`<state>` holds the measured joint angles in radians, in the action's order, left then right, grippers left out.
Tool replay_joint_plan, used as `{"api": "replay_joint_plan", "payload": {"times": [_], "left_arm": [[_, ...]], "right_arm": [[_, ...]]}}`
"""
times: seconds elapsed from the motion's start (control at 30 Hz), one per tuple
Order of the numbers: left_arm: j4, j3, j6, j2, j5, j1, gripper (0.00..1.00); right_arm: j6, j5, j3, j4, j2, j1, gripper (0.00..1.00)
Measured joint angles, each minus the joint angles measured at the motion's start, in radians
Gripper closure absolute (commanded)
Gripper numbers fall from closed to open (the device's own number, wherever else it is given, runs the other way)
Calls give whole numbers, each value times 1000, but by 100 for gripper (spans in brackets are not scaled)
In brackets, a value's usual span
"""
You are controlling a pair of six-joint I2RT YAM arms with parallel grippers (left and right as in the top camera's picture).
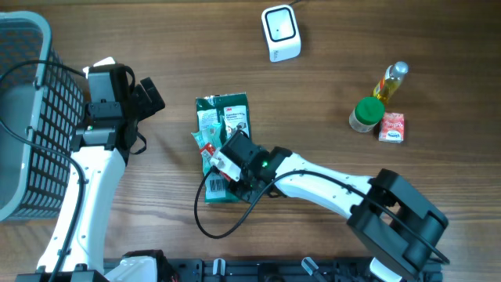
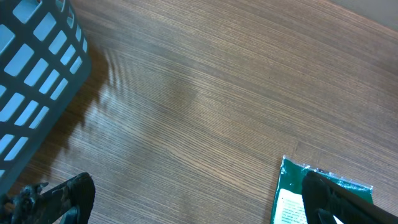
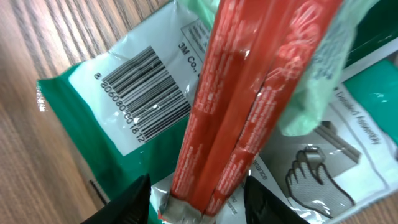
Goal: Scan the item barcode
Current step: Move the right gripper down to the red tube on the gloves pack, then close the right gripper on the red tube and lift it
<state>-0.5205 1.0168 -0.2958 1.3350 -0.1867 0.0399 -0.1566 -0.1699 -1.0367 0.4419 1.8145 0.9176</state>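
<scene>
Overhead, the green package (image 1: 227, 113) lies flat near the middle of the counter (image 1: 313, 117), its long axis running from the top of the frame towards the bottom, with its barcode (image 1: 214, 186) at the lower end. The red pack (image 1: 207, 147) lies on top diagonally across the package, from its left edge towards the lower right, and is mostly covered by the right gripper (image 1: 221, 165), which comes in from the lower right. The scanner (image 1: 280, 33) stands well apart at the top of the frame. A bottle (image 1: 391, 81), a green-lidded jar (image 1: 365, 114) and a small pink box (image 1: 392, 126) sit together at the right. The left gripper (image 1: 150, 97) hangs beside the basket (image 1: 31, 117), clear of the package. In the left wrist view, the left gripper (image 2: 194, 180) is spread wide with only bare counter between its fingers; a corner of the green package (image 2: 292, 186) shows by the right-hand finger, and the basket (image 2: 37, 81) fills the upper left. In the right wrist view, the red pack (image 3: 249, 106) runs from bottom centre up to the top right, its lower end between the partly spread fingers (image 3: 134, 202) of the right gripper (image 3: 199, 202). Whether they are pressing on it cannot be told. The barcode (image 3: 146, 99) faces up beside it, to its left.
</scene>
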Motion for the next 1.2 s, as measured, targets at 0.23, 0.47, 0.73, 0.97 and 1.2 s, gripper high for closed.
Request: {"api": "replay_joint_plan", "payload": {"times": [0.23, 0.47, 0.73, 0.97, 1.2], "left_arm": [[0, 0, 0, 0, 0, 0, 0], [0, 0, 0, 0, 0, 0, 0], [0, 0, 0, 0, 0, 0, 0], [0, 0, 0, 0, 0, 0, 0], [0, 0, 0, 0, 0, 0, 0]], "right_arm": [[-2, -111, -9, 74, -31, -55, 49], [-56, -376, -9, 101, -31, -227, 37], [-84, -571, -6, -33, -31, -255, 34], [-16, -572, -6, -12, -6, -304, 30], [31, -772, -5, -85, 165, -377, 48]]}}
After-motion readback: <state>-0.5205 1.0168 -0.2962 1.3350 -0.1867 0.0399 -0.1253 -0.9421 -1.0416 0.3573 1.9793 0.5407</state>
